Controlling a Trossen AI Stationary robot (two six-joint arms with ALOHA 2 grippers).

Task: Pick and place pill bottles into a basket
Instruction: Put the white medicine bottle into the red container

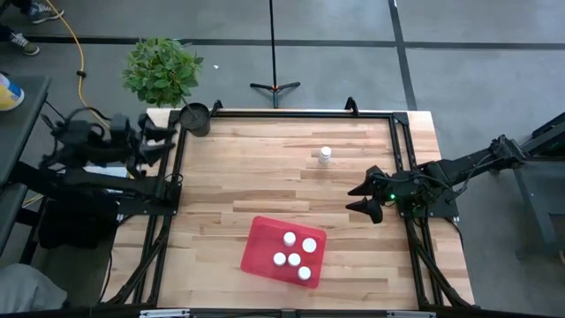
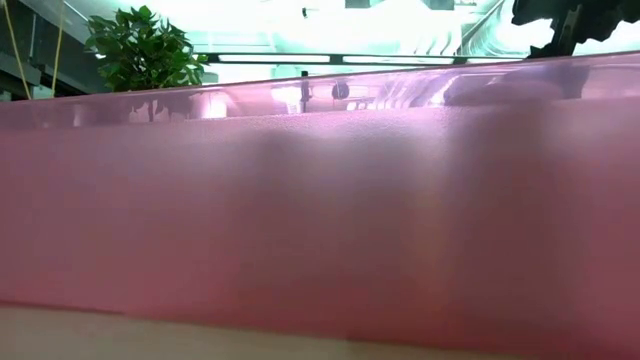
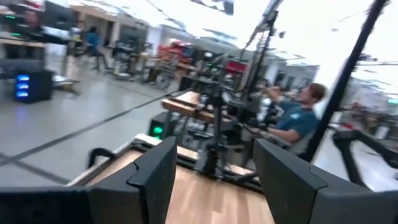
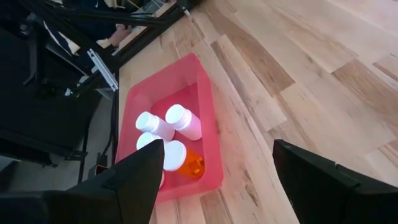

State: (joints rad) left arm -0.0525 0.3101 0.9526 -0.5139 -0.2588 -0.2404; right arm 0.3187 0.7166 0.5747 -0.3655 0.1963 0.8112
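Observation:
The red tray (image 1: pixel 283 249) lies on the table's near middle and holds several white-capped pill bottles (image 1: pixel 298 252); in the right wrist view the tray (image 4: pixel 207 112) shows them standing inside, one with an orange body (image 4: pixel 190 163). One more white-capped bottle (image 1: pixel 325 155) stands alone on the wood toward the far side. My right gripper (image 1: pixel 364 200) is open and empty above the table's right part, to the right of the tray and the lone bottle. My left gripper (image 1: pixel 168 141) is open and empty at the table's far left edge.
A small dark round pot (image 1: pixel 195 118) stands at the far left corner, with a green plant (image 1: pixel 161 69) behind it off the table. A black frame (image 1: pixel 396 141) runs along the table's edges. In the low view the tray's red wall (image 2: pixel 320 220) fills the picture. People show beyond the table (image 3: pixel 297 118).

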